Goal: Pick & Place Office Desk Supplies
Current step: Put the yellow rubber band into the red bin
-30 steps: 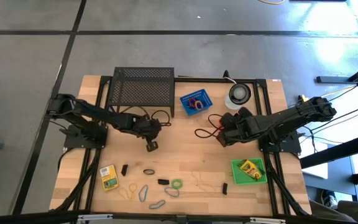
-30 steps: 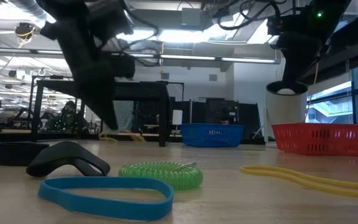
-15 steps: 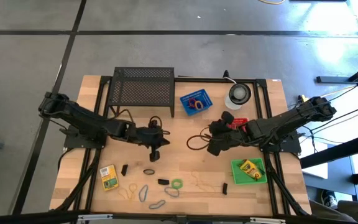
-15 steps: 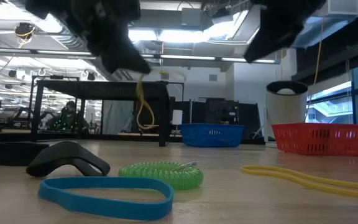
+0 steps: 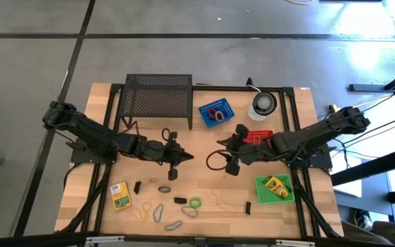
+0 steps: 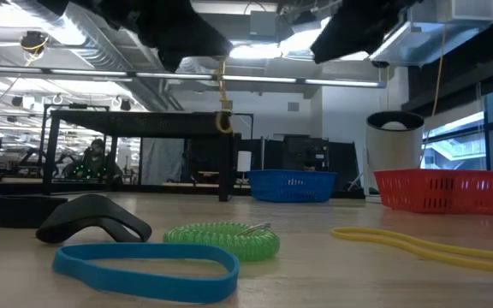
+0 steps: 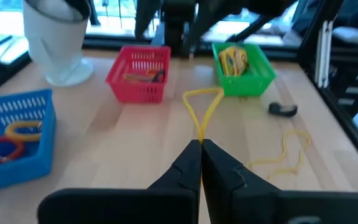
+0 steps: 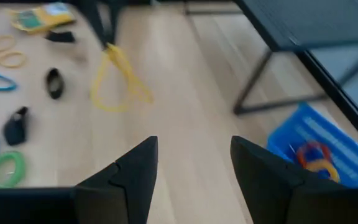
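My left gripper [image 5: 184, 156] hovers over the middle of the table, shut on a yellow rubber band [image 7: 202, 106], one of the office desk supplies. In the low view the band [image 6: 222, 118] hangs well above the tabletop. My right gripper [image 5: 226, 155] faces it from the right, open and holding nothing [image 8: 192, 142]. More bands [image 5: 158, 213], a green coil [image 5: 195, 203] and black clips [image 5: 137, 186] lie flat near the front edge. One crayon box [image 5: 119, 195] lies at the front left. Another sits in the green basket [image 5: 274, 189]. My left gripper pinches one end of the yellow band [image 7: 199, 140] between its two fingertips. The fingers point toward the table's right, slanting a little down. The loop hangs slack below and ahead of the fingertips, clear of the table.
A black wire-mesh rack [image 5: 158, 99] stands at the back left. Beside it are a blue basket [image 5: 215, 113] with bands and a round white container with a dark rim [image 5: 263, 103]. A red basket [image 5: 258, 135] sits partly under my right arm. Bare wood lies between the two grippers.
My left gripper has risen and swung toward the table's right, tipping from pointing down to nearly level. It has lifted the yellow band clear of the table. My right gripper has moved toward the table's middle and tipped up from a steep downward slant, staying open.
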You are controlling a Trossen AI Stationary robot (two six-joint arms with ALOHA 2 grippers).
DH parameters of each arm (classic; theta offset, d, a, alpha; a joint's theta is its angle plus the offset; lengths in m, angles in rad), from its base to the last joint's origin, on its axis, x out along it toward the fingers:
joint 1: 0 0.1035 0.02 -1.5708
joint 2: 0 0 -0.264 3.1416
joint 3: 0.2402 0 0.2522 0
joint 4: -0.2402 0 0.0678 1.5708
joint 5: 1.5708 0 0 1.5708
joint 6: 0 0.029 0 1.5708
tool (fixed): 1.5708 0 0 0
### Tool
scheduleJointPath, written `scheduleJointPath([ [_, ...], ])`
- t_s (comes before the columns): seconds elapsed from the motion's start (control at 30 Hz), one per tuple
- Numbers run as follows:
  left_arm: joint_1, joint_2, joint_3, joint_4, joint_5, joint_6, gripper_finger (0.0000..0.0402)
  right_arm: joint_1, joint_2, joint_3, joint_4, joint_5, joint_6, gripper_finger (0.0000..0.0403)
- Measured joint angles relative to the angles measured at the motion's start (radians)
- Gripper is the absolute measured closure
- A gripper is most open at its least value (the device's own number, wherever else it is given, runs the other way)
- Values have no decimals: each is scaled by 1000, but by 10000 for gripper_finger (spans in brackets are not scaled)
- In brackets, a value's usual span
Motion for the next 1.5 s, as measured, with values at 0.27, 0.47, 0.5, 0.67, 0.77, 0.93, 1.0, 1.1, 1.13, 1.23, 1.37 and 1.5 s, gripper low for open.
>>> scheduleJointPath([
  [0.27, 0, 0, 1, 85, 38, 32, 399, 0, 96, 0, 221, -126, -266, 199],
  [0.47, -3, 0, 1, 121, 44, 65, 400, -2, 153, 0, 309, -126, -337, 199],
  [0.5, -5, 0, 1, 140, 43, 80, 400, -2, 158, 0, 319, -126, -340, 199],
  [0.67, -16, -1, 2, 233, 51, 180, 400, -3, 168, 0, 387, -147, -340, 199],
  [0.77, -23, -1, 2, 277, 52, 239, 400, -6, 168, 0, 428, -186, -339, 199],
  [0.93, -27, -1, 2, 332, 55, 306, 400, -6, 168, 0, 506, -205, -339, 199],
  [1.0, -27, -1, 2, 349, 57, 328, 400, -6, 168, 0, 543, -205, -339, 199],
  [1.1, -27, 7, 2, 396, 59, 359, 399, -6, 170, 0, 593, -205, -339, 199],
  [1.13, -27, 12, 2, 407, 63, 374, 399, -6, 177, 0, 616, -204, -339, 199],
  [1.23, -27, 31, 2, 459, 92, 421, 400, -10, 198, 0, 668, -205, -338, 199],
  [1.37, -28, 43, 2, 480, 94, 448, 399, -19, 233, 0, 696, -201, -335, 199],
  [1.5, -31, 43, 2, 480, 94, 449, 400, -22, 249, 0, 694, -192, -314, 212],
])
